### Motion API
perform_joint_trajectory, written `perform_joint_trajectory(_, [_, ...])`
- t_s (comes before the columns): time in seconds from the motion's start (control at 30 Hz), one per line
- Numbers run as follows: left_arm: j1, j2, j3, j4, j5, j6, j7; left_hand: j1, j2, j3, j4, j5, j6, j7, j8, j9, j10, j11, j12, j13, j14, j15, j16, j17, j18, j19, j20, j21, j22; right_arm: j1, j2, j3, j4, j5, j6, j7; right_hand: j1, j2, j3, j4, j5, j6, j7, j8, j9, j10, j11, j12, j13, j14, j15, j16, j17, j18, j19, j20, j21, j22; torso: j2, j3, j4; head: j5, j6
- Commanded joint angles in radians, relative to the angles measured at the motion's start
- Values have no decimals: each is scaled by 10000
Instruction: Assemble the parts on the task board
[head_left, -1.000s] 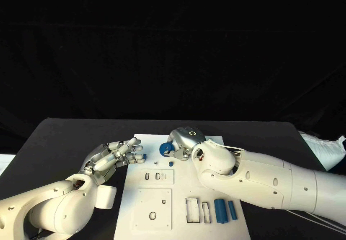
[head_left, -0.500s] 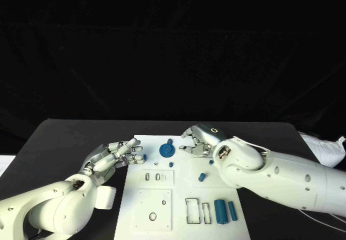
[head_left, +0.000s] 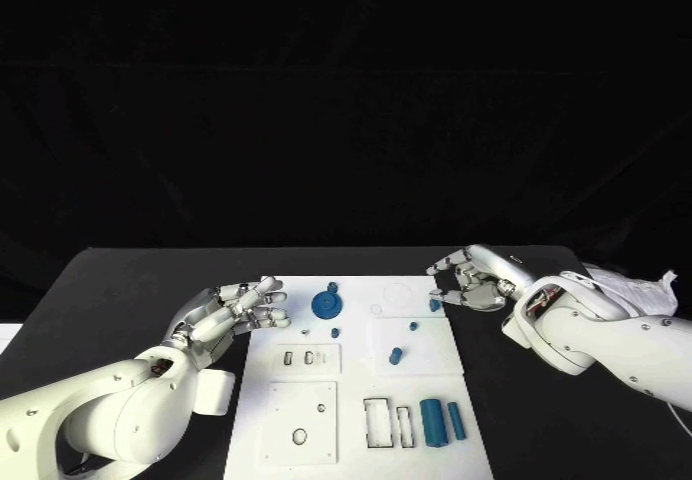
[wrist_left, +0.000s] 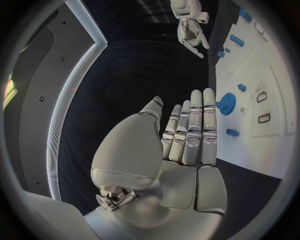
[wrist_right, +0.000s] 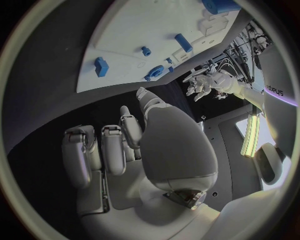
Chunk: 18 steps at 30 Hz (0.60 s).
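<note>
Black table (head_left: 144, 285) carries the white task board (head_left: 361, 420) at lower centre, blue parts (head_left: 329, 301) scattered on it. Left hand (head_left: 231, 312), fingers straight and together, empty, waits at the board's left edge. Right hand (head_left: 473, 279), fingers curled, apparently empty, hovers off its upper-right corner, likely poised to pick.

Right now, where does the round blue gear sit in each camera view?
Head view: blue gear at the board's far left, beside the left hand.
Left wrist view: gear just past the fingertips.
Right wrist view: gear at the board's edge.
Shared landmark: the white board.
</note>
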Motion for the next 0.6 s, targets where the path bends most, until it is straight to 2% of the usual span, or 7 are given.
perform_joint_trajectory(0.03, [-5, 48, -7, -50, 19, 242, 75, 67, 4, 6, -67, -27, 9, 60, -45, -4, -10, 10, -62, -11, -24, 25, -59, 15, 14, 10, 48, 47, 12, -80, -102, -8, -140, 633, 241, 701, 100, 0, 0, -63, 35, 31, 8, -12, -2, -39, -2, 43, 91, 697, 55, 68, 884, -15, 647, 88, -37, 2126, -40, 60, -70, -103, -4])
perform_joint_trajectory(0.17, [-12, 80, -18, -87, 33, 256, 77, 67, 4, 6, -67, -27, 9, 60, -45, -4, -10, 10, -62, -11, -24, 25, -59, 15, 14, 10, 48, 47, 12, -218, -157, -13, -370, 658, 285, 702, 136, -3, -14, -90, 48, -9, 14, -28, -12, -41, 2, 38, 88, 700, 57, 75, 900, -17, 653, 88, -33, 2134, -44, 87, -87, -174, -6])
perform_joint_trajectory(0.2, [-14, 91, -22, -99, 36, 260, 78, 67, 4, 6, -67, -27, 9, 60, -45, -4, -10, 10, -62, -11, -24, 25, -59, 15, 14, 10, 48, 47, 12, -287, -139, -15, -492, 660, 305, 701, 136, -3, -14, -90, 48, -9, 14, -28, -12, -41, 2, 38, 88, 700, 57, 75, 900, -17, 653, 88, -33, 2134, -38, 103, -95, -181, -5])
perform_joint_trajectory(0.4, [-22, 111, -30, -125, 41, 274, 77, 67, 4, 6, -67, -27, 9, 60, -45, -4, -10, 10, -62, -11, -24, 25, -59, 15, 14, 10, 48, 47, 12, -511, 71, -16, -943, 595, 265, 723, 170, 5, -17, -114, 56, -36, 19, -34, -18, -38, 4, 44, 93, 703, 59, 83, 916, -16, 650, 89, -35, 2130, -27, 76, -69, -211, -45])
perform_joint_trajectory(0.5, [-27, 118, -33, -138, 42, 278, 76, 67, 4, 6, -67, -27, 9, 60, -45, -4, -10, 10, -62, -11, -24, 25, -59, 15, 14, 10, 48, 47, 12, -585, 235, -16, -1171, 569, 244, 732, 194, 24, -14, -127, 57, -52, 23, -36, -22, -27, 7, 66, 108, 706, 61, 89, 929, -17, 653, 90, -34, 2134, -25, 84, -55, -194, -77])
perform_joint_trajectory(0.53, [-28, 120, -33, -142, 42, 280, 76, 67, 4, 6, -67, -27, 9, 60, -45, -4, -10, 10, -62, -11, -24, 25, -59, 15, 14, 10, 48, 47, 12, -605, 292, -16, -1239, 563, 249, 733, 197, 28, -13, -129, 57, -53, 23, -35, -22, -26, 8, 70, 110, 706, 61, 90, 931, -18, 656, 90, -32, 2138, -31, 75, -55, -185, -90])
perform_joint_trajectory(0.6, [-31, 124, -35, -148, 43, 280, 75, 67, 4, 6, -67, -27, 9, 60, -45, -4, -10, 10, -62, -11, -24, 25, -59, 15, 14, 10, 48, 47, 12, -640, 400, -15, -1357, 545, 270, 732, 209, 39, -11, -136, 56, -57, 25, -34, -23, -23, 9, 76, 114, 709, 62, 97, 944, -18, 657, 91, -32, 2138, -16, 96, -42, -182, -101])
